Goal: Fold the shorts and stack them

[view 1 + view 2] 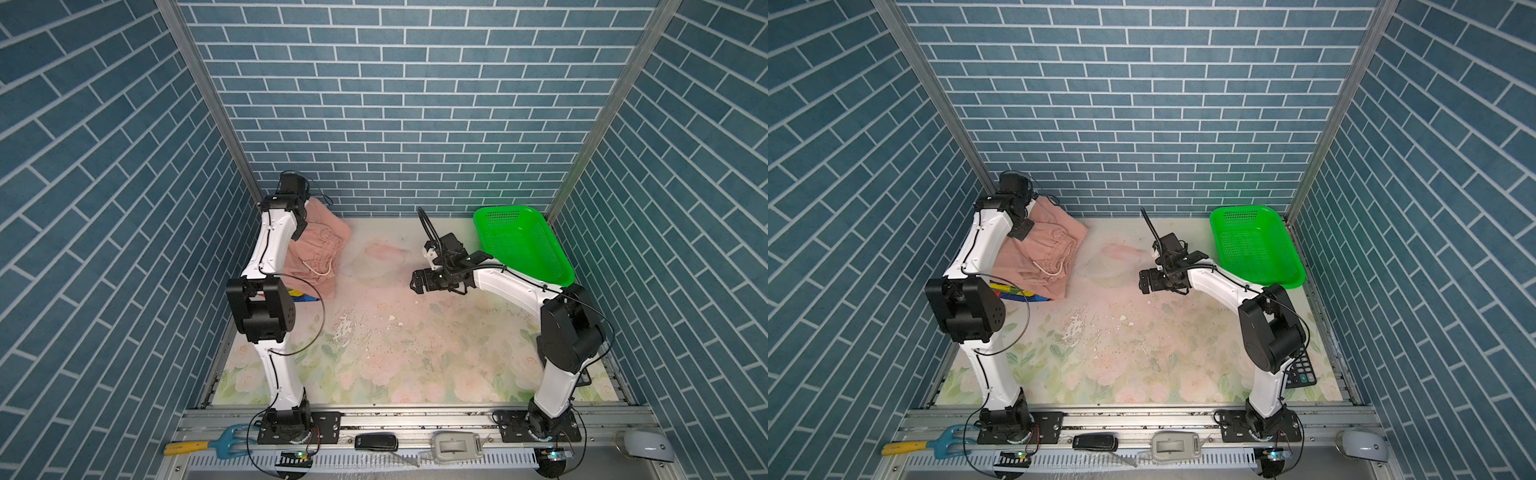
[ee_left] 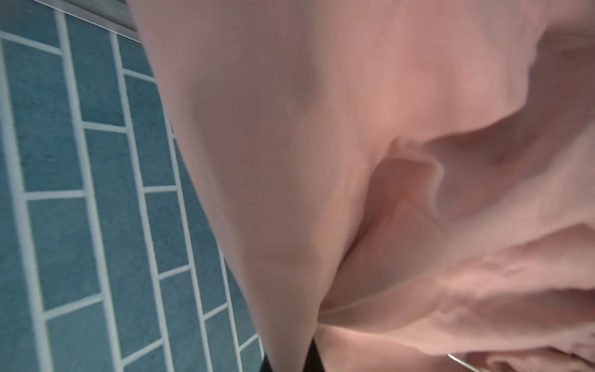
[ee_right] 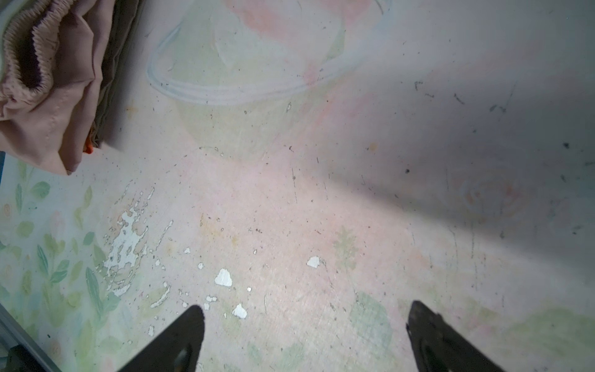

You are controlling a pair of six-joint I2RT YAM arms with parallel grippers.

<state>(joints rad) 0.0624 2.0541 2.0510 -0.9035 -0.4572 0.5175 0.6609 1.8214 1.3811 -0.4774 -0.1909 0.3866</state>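
Along the near edge an aluminium rail (image 1: 415, 419) carried loose odds: a blue hand fork (image 1: 208, 444) with a yellow handle, a black key fob (image 1: 376, 441), a grey plastic case (image 1: 455, 446) and a pale domed mouse (image 1: 646, 459). A black calculator (image 1: 1302, 370) lay at the table's near right corner, half behind the right arm, its key legends too small to read. The table (image 1: 415, 361) wore a faded floral print, chipped to white left of centre, and its whole middle lay open between the arms. The right gripper (image 1: 417, 284) hovered over that bare stretch, released, its black fingers (image 3: 180, 338) spread wide around nothing, well apart from the cloth. Farther back, the dusty pink shorts (image 1: 320, 249) sat crumpled atop a pile beside the left wall. They were soft matte fabric with a gathered elastic waist and a white drawstring (image 1: 320, 270) looping out. A shiny rainbow-striped pair (image 1: 1017, 291) peeked from under the near edge, and in the right wrist view a duller tan layer (image 3: 119, 64) showed beneath the pink. The left gripper (image 2: 314, 358) was clenched on a fold of the pink shorts, one corner held up near the back wall. In the far right corner stood a green plastic mesh basket (image 1: 503, 216) — glossy, round-rimmed, close to the side wall. Blue brick-pattern panels (image 1: 374, 104) closed in three sides
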